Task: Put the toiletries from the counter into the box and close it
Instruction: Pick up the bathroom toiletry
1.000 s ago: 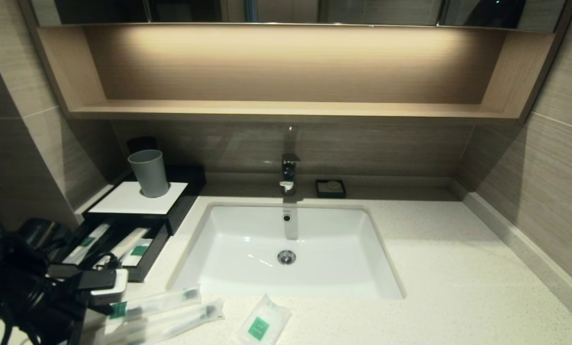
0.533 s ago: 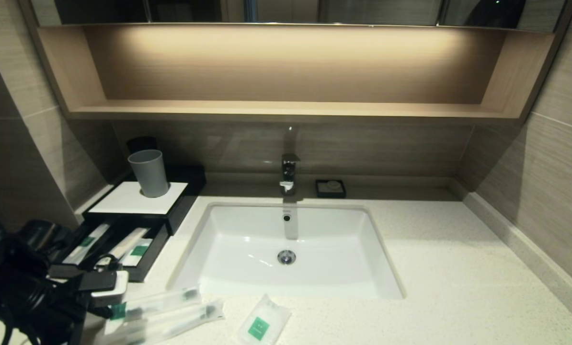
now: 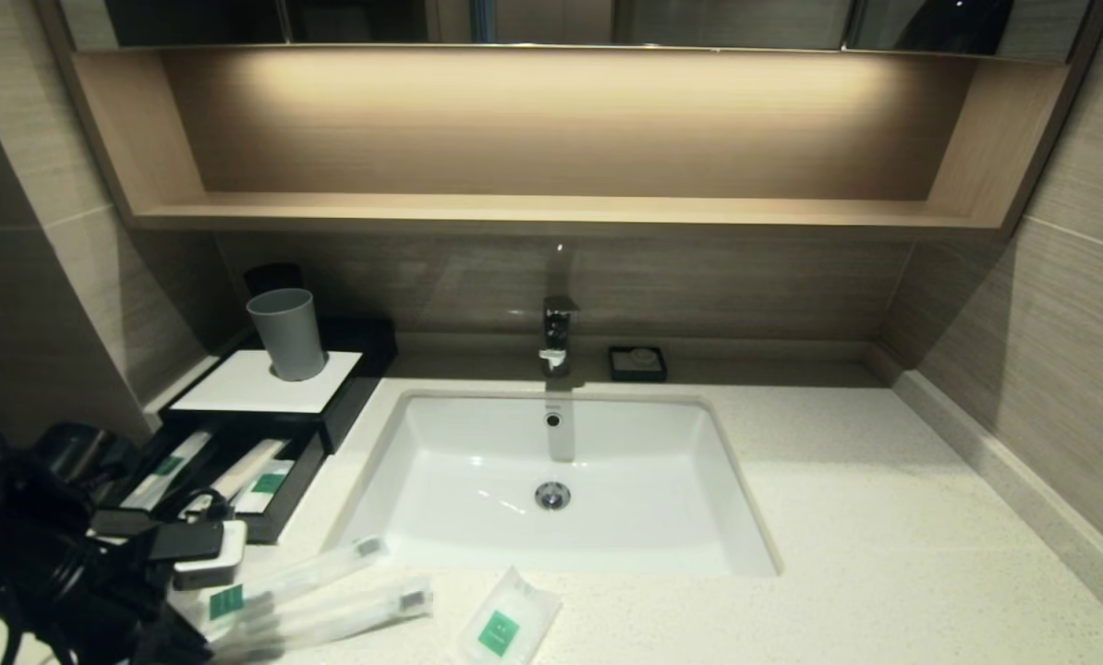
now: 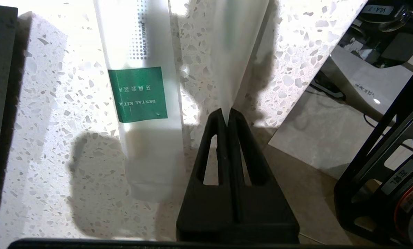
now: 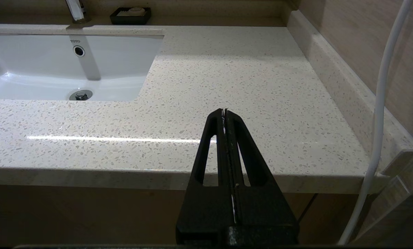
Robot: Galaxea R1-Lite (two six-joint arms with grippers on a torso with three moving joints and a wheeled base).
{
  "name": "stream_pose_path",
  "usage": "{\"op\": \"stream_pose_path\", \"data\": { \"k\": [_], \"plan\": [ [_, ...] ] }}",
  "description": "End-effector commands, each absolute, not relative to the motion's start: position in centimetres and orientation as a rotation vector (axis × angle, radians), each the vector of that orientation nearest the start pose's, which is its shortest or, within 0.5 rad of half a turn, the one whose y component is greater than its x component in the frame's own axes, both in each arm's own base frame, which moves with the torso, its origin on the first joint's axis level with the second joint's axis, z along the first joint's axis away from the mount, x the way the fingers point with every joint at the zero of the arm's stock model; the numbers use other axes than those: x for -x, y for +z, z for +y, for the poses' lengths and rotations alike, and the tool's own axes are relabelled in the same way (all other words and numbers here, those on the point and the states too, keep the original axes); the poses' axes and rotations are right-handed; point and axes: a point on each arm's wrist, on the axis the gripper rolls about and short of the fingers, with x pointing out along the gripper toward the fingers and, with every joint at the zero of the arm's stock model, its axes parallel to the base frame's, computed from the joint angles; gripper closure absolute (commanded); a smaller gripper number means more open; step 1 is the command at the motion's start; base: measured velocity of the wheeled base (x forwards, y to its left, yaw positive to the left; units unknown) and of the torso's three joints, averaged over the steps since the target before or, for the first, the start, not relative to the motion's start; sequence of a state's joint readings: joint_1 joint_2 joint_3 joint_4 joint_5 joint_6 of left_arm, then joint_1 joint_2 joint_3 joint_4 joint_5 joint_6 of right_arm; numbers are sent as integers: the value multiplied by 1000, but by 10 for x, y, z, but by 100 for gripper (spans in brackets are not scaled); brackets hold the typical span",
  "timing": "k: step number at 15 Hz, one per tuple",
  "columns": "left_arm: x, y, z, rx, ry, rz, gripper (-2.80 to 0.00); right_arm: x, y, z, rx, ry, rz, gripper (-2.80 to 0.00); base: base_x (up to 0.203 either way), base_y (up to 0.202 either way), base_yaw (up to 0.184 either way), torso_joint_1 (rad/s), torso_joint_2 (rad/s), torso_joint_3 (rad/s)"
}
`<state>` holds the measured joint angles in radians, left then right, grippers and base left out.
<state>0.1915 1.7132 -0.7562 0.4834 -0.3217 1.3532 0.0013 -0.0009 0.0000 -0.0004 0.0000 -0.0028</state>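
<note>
Two clear toothbrush packets lie at the counter's (image 3: 884,554) front left. The farther one (image 3: 288,577) carries a green label and also shows in the left wrist view (image 4: 137,93). My left gripper (image 4: 226,112), at the lower left of the head view (image 3: 202,637), is shut on the near end of the nearer packet (image 3: 339,614), which shows beside it (image 4: 237,52). The white sachet (image 3: 505,623) lies in front of the sink. The black box (image 3: 265,383) stands at the left with its drawer (image 3: 279,517) pulled out, and packets lie inside it. My right gripper (image 5: 224,112) is shut and empty at the counter's right front edge.
A grey cup (image 3: 288,332) stands on the box's white top. The white sink (image 3: 551,480) fills the middle, with a tap (image 3: 559,332) and a small black soap dish (image 3: 637,363) behind it. A wall upstand (image 5: 331,69) borders the counter's right side.
The labelled packet has swung, its far end now nearer the sink rim. The nearer packet has shifted slightly with my left gripper, which dropped a little toward the counter's front.
</note>
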Motion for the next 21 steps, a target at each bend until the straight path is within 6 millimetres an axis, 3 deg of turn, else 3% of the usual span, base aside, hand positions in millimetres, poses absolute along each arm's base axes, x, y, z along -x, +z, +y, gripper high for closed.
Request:
{"op": "stream_pose_path", "data": {
  "k": [1,13,21],
  "plan": [
    [-215,97,35,-762,-986,1044,0,23,75,0,3,2,0,0,0,0,0,0,0,0],
    [-216,110,37,-721,-928,1013,0,23,75,0,3,2,0,0,0,0,0,0,0,0],
    [-211,125,57,-614,-864,1065,0,23,75,0,3,2,0,0,0,0,0,0,0,0]
  ]
}}
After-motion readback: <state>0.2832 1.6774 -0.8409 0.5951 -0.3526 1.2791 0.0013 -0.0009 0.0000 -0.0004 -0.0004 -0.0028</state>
